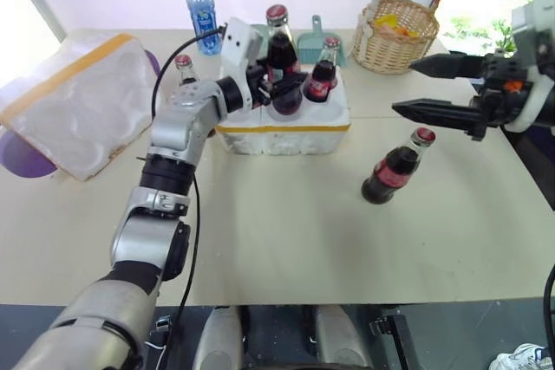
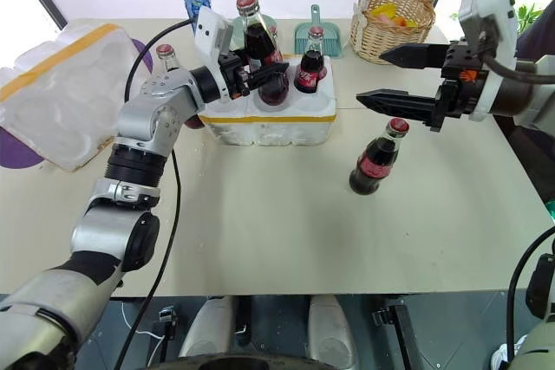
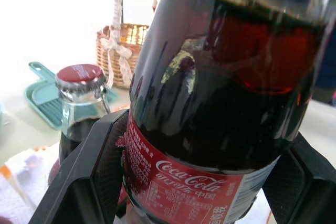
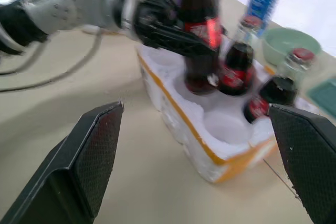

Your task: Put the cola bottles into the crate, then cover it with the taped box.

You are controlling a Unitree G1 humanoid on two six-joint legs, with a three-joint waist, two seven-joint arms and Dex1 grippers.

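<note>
I am holding one bottle (image 1: pixel 279 62) in the left gripper (image 1: pixel 276 86) over the crate (image 1: pixel 286 123) (some already sitting inside), while the right gripper (image 1: pixel 434 86) is hanging open above another bottle (image 1: pixel 395 167) and the box (image 1: pixel 74 101) is waiting aside.

The small glass cola bottles (image 1: pixel 397 166) hold dark brown-black liquid and carry red caps and red labels with white script lettering. The low styrofoam crate (image 1: pixel 286 127) is white with a yellow tape band round its top rim. The large hollow styrofoam taped box (image 1: pixel 74 101), at the left edge of the beige tabletop (image 1: pixel 286 231), is white, crossed by a wide yellow band. The tall clear plastic water bottle (image 1: pixel 201 6) near the far edge has a blue cap and blue label. The woven wicker basket (image 1: pixel 395 36) is tan with yellow contents; the small plastic dustpan (image 1: pixel 314 41) is pale teal.
</note>
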